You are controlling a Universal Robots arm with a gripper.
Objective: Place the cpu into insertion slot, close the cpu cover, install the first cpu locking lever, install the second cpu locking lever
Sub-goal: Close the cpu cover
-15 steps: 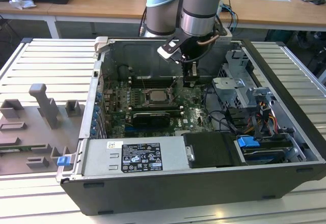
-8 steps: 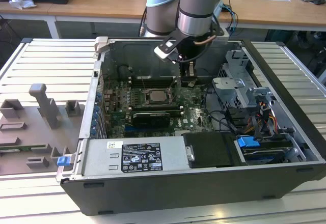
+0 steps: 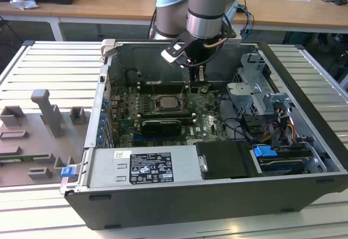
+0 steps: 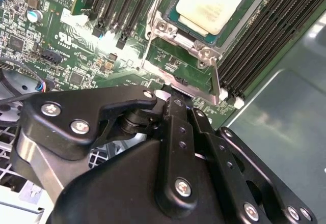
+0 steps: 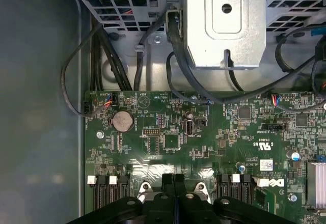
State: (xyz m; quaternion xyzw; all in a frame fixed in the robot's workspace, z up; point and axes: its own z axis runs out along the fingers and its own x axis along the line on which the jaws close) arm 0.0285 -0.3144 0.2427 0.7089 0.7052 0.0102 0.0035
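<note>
Recorded in the exterior view the gripper [image 3: 199,80] deep inside the computer case [image 3: 179,209], just beside the insertion slot [image 3: 156,107], drive cage [image 3: 255,87] close by; in the second wrist view, the cpu [image 4: 209,2] seated flat under the cpu cover [image 4: 183,34], memory slots [image 4: 265,35] flanking closely; in the first wrist view, fingers [image 5: 165,180] closed together, empty, probably for pressing.

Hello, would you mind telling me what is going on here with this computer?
A robot arm's black gripper is inside the open dark grey computer case, at the edge of the square silver-rimmed CPU socket on the green circuit board. The pale silver-beige square cpu lies in the socket, with the thin silvery cover frame down around it. The gripper is shut beside a thin metal locking lever.
</note>
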